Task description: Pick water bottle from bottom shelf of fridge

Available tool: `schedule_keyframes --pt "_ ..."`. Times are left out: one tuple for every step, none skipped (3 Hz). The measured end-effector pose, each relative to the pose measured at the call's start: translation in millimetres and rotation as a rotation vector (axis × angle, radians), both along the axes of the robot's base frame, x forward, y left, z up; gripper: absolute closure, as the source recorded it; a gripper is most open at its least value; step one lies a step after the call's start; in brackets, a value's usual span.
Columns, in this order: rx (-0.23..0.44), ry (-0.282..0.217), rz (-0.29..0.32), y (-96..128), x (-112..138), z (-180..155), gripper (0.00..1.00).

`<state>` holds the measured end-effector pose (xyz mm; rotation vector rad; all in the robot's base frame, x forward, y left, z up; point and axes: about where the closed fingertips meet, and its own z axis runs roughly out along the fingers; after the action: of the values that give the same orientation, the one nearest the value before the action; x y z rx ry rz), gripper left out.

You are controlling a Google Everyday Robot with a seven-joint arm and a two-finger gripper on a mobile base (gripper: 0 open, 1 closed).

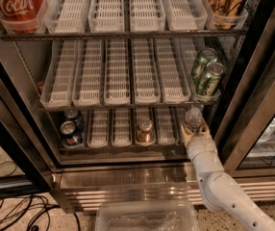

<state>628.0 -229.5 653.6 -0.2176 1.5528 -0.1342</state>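
The white arm (213,179) is reaching up from the lower right of the view into the open fridge (5,146), and the gripper (194,128) is sitting at the far right end of the bottom shelf (123,150), just behind the steel front rail. The water bottle (193,115) is standing upright in the rightmost lane of that shelf, its clear upper body rising above the gripper. The fingers (185,132) are standing one on each side of the bottle's lower part, only narrowly apart, and they seem to be pressing against it, though the glare on the clear plastic is making the contact itself hard to confirm. The bottle's base is hidden behind the gripper, so it is unclear whether it is resting on the tray. Further left on the same shelf, a copper-coloured can (145,130) is sitting in a middle lane, well apart from the bottle, and two blue cans (71,128) are lining up one behind the other in the leftmost lane. On the shelf above, two green cans (206,74) are leaning together at the right end, directly over the bottle, beside rows of white slotted trays (118,71). On the top shelf a red Coca-Cola container (16,4) is showing at the left and gold-patterned cans (227,1) at the right. Below the stainless base a clear plastic bin (147,217) is lying on the floor, with dark cables (17,214) trailing at the lower left.
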Motion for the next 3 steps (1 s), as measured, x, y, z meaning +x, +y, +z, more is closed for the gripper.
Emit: schedule_keyframes --pt "0.006 -0.012 0.006 1 -6 11 1.0" --pt "0.008 -0.023 0.016 3 -10 19 1.0" --pt "-0.001 -0.057 0.028 -2 -29 42 1.0"
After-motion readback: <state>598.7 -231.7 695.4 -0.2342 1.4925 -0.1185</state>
